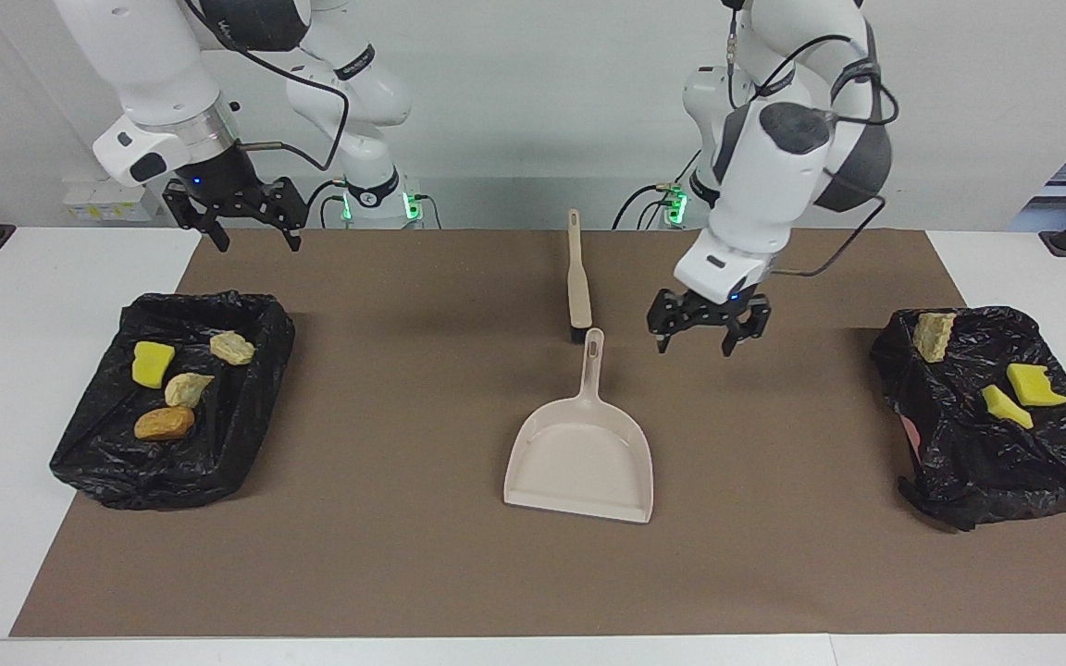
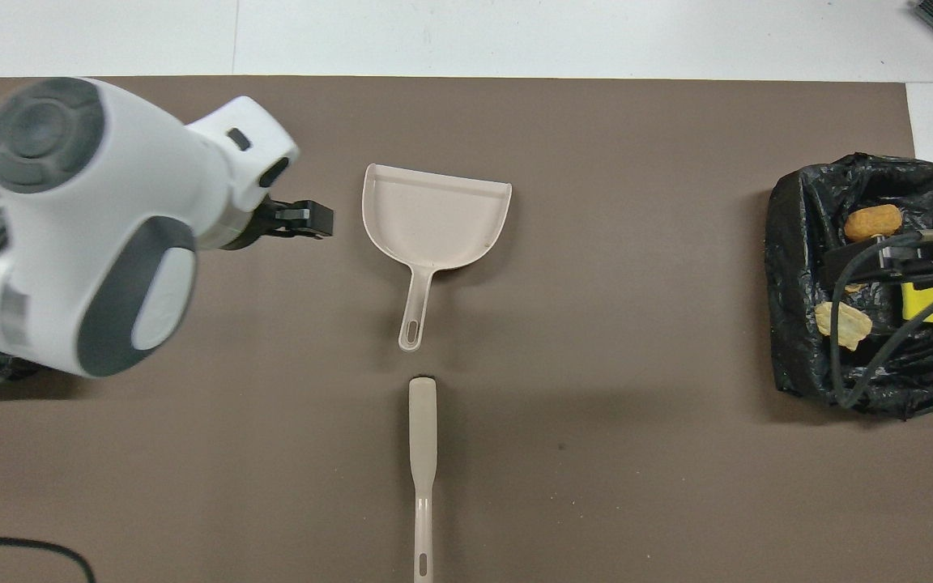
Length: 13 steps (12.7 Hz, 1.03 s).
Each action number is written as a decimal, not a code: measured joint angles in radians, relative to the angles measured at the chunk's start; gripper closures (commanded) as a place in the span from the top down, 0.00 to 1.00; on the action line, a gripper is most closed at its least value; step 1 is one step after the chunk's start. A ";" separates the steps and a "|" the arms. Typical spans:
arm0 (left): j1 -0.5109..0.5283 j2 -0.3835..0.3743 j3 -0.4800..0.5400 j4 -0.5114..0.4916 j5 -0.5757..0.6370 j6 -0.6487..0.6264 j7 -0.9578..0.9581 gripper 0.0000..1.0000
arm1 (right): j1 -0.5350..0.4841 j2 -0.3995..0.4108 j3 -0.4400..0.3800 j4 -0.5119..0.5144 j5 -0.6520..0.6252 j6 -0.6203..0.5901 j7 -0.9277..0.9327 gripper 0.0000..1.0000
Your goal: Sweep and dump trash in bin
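The trash lies in two black-bagged bins. The bin at the right arm's end (image 1: 98,481) holds several scraps: a yellow sponge chunk (image 1: 152,363), tan lumps (image 1: 232,347) and an orange-brown lump (image 1: 164,423). The bin at the left arm's end (image 1: 968,490) holds a tan lump (image 1: 934,335) and two yellow chunks (image 1: 1035,384). The beige dustpan (image 1: 579,462) lies empty mid-mat. My left gripper (image 1: 707,335) is open and empty, up over the mat beside the dustpan's handle, toward the left arm's end. My right gripper (image 1: 255,231) is open and empty, waiting up above its bin's robot-side edge.
The beige brush (image 1: 576,282) lies flat on the brown mat (image 1: 403,555), nearer to the robots than the dustpan, in line with its handle; it also shows in the overhead view (image 2: 422,453). In that view the left arm hides most of the bin at its end.
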 measured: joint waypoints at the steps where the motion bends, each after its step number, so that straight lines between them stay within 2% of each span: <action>1: 0.036 -0.043 0.002 0.001 0.003 -0.040 0.052 1.00 | 0.000 0.000 0.000 0.000 0.000 0.000 0.000 1.00; 3: 0.093 -0.106 0.011 0.013 0.009 -0.123 0.144 1.00 | 0.000 0.000 0.000 0.000 0.000 0.000 0.000 1.00; 5: 0.140 -0.130 0.016 0.055 0.011 -0.237 0.219 1.00 | 0.000 0.000 0.000 0.000 0.000 0.000 0.000 1.00; 8: 0.185 -0.131 0.018 0.135 0.012 -0.372 0.272 1.00 | 0.000 0.000 0.000 0.000 0.000 0.000 0.000 1.00; 10: 0.189 -0.127 0.017 0.180 0.012 -0.411 0.274 1.00 | 0.000 0.000 0.000 0.000 0.000 0.000 0.000 1.00; 13: 0.195 -0.120 0.018 0.196 0.013 -0.433 0.274 1.00 | 0.000 0.000 0.000 0.000 0.000 0.000 0.000 1.00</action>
